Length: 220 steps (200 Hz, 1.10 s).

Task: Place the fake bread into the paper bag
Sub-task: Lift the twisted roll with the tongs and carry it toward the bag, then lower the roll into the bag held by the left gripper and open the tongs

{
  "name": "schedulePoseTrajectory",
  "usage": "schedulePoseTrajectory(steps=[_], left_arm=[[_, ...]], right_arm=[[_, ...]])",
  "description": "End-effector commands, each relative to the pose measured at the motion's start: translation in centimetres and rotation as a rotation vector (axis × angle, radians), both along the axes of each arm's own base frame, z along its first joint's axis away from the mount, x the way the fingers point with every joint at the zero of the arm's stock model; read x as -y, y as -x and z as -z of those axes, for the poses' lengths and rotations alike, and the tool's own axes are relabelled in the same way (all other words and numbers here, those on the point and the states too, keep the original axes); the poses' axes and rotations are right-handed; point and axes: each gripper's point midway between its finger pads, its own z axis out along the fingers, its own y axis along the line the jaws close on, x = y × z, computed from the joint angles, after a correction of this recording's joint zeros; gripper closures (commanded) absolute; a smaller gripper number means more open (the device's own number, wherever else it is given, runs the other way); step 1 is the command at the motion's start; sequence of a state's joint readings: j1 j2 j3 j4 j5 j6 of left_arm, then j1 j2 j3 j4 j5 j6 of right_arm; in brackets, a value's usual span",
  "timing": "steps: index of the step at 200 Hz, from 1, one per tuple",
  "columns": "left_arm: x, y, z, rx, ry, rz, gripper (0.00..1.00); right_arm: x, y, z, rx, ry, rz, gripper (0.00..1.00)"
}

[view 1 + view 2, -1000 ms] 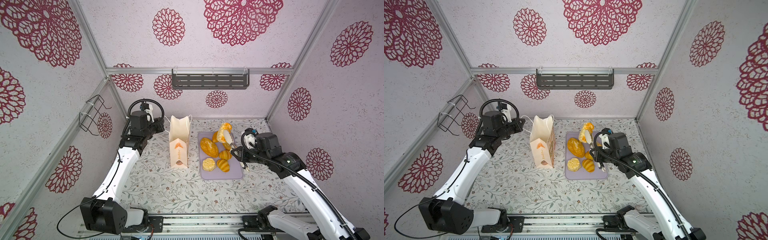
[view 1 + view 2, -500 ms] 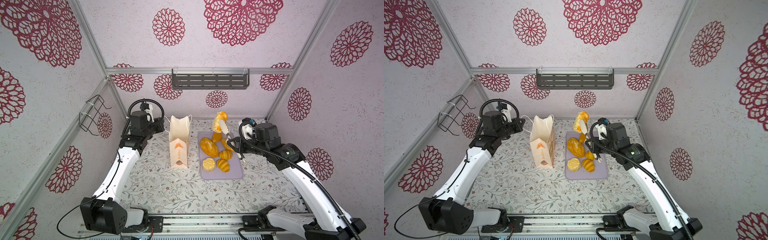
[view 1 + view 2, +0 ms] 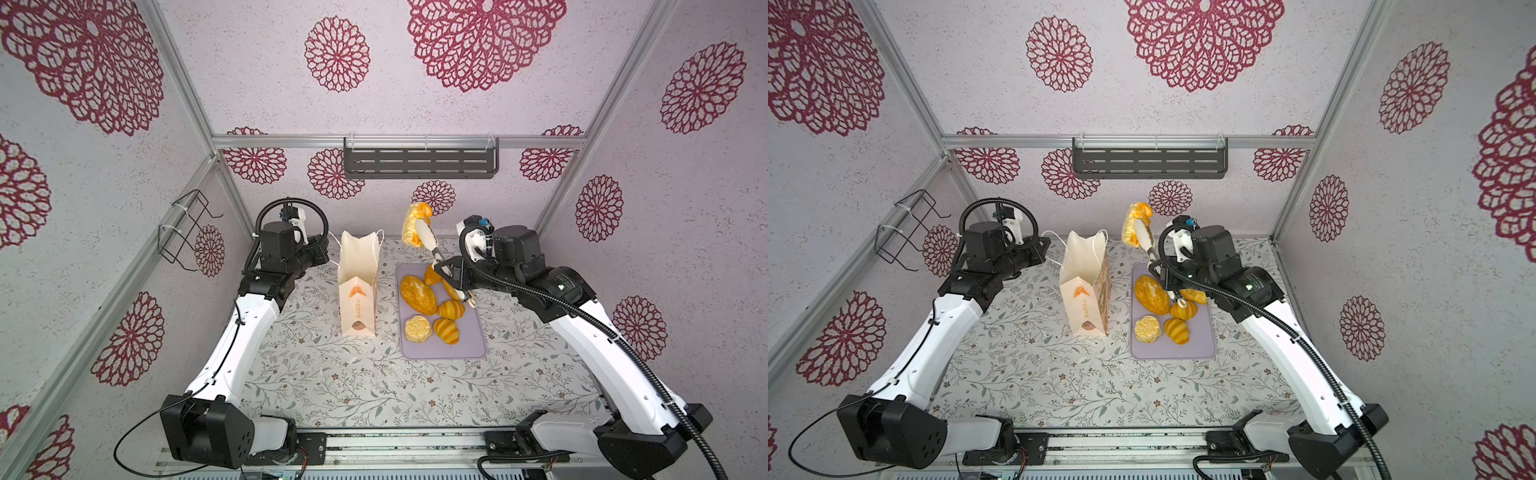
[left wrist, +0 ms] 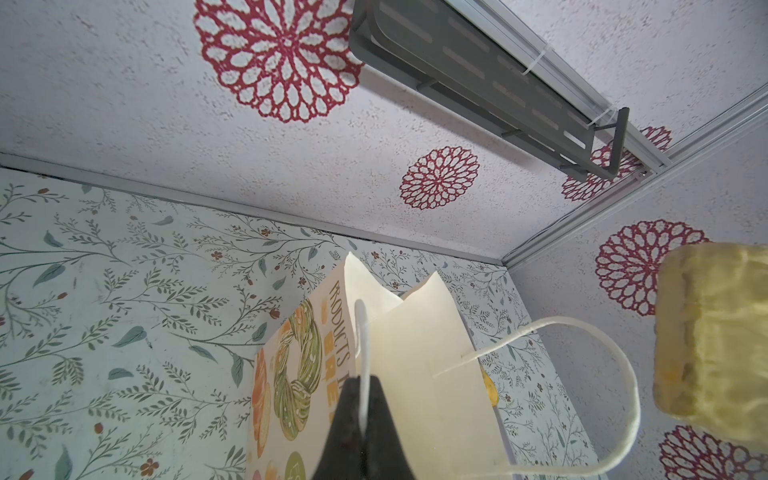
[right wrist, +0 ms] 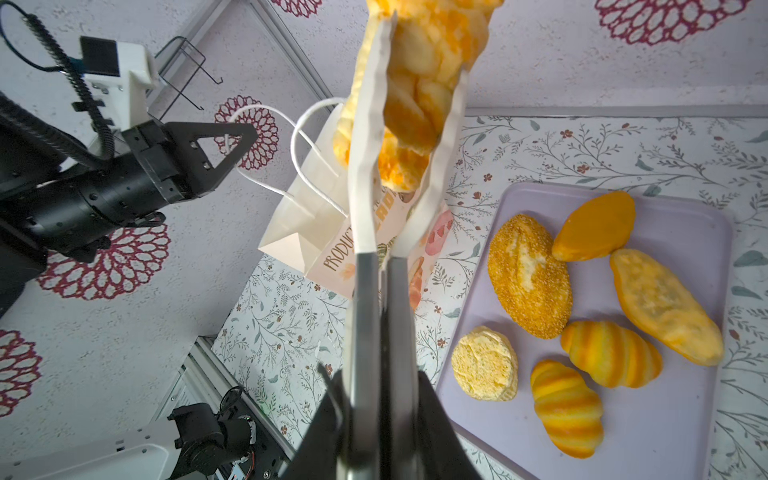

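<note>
Left gripper [image 4: 365, 419] is clamped on the bag [image 3: 356, 291] handle [image 4: 362, 345] — bag stood upright beside the tray [image 3: 471, 347]. Right gripper [image 5: 382, 415] is closed on tongs [image 5: 365, 174]. Braided bread [image 3: 412, 224] is pinched in them, held mid-air up and right of the bag mouth. Six other breads [image 3: 417, 293] lie on the tray.

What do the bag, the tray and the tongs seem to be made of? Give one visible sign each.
Paper bag: matte cream paper, shown by sharp creases and folds.
Tray: probably plastic or silicone; smooth, even lilac surface, rounded corners.
Tongs: dull grey metal handles; white wavy-edged tips look like plastic or silicone.
</note>
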<state>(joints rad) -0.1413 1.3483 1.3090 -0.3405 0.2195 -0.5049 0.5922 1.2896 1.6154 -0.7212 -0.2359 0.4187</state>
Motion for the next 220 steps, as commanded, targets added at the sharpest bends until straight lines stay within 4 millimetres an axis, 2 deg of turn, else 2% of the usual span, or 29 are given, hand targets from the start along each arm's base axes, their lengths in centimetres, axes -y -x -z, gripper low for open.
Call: schedulePoseTrajectory(steps=[1,38,65,105,139,181,220], left_arm=[[0.3,0.4,-0.8,0.034,-0.002,0.016,1.00],[0.3,0.4,-0.8,0.033,-0.002,0.015,1.00],[0.3,0.4,-0.9,0.037,-0.001,0.015,1.00],[0.3,0.5,-1.1,0.042,-0.003,0.011,1.00],[0.3,0.5,-1.1,0.044,-0.002,0.013,1.00],[0.3,0.5,-1.1,0.042,-0.001,0.012,1.00],[0.3,0.5,-1.0,0.042,-0.001,0.013,1.00]], right_arm=[[-0.6,-0.2,-4.4,0.136,-0.038,-0.009,0.90],[-3.1,-0.1,-5.8,0.170,-0.044,-0.056,0.90],[-5.2,0.0,-6.1,0.176,-0.040,-0.081,0.90],[-8.5,0.7,-5.9,0.175,-0.032,-0.138,0.90],[-10.9,0.7,-4.4,0.147,-0.018,-0.179,0.90],[-12.2,0.6,-2.7,0.124,0.017,-0.195,0.90],[-12.3,0.4,-1.5,0.110,0.043,-0.187,0.90]])
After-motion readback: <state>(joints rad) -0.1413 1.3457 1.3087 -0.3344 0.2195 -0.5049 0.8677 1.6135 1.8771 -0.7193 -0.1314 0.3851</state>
